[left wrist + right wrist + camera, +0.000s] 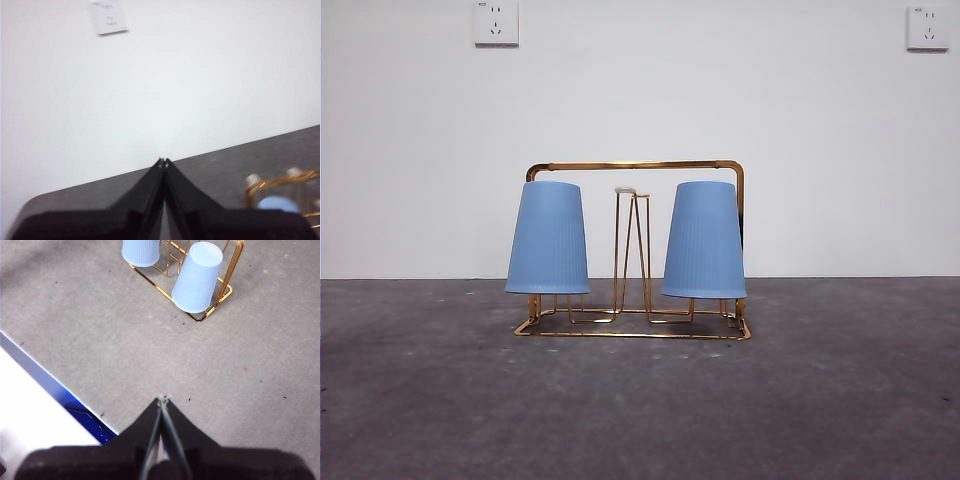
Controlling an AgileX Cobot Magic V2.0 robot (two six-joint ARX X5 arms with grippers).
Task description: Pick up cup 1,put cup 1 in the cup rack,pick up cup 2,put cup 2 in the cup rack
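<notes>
At the centre of the front frame, the cup rack point(638, 166) stands on the grey worktop point(640, 410) with both blue cups inverted on its outer prongs: cup 1 point(548, 238) left, cup 2 point(704, 240) right. The left pincer point(163, 161) and right pincer point(163, 399) are closed, empty, well apart from the rack.

Nothing here can be read. The two wall sockets point(496, 22) point(928, 27) above the worktop carry only their pin slots, with no lettering I can make out. In the left wrist view a white wall plate point(109, 18) bears a few faint marks, too blurred to tell. The blue cups point(549, 238) point(704, 240) and the gold cup rack point(638, 166) show no label or brand.
</notes>
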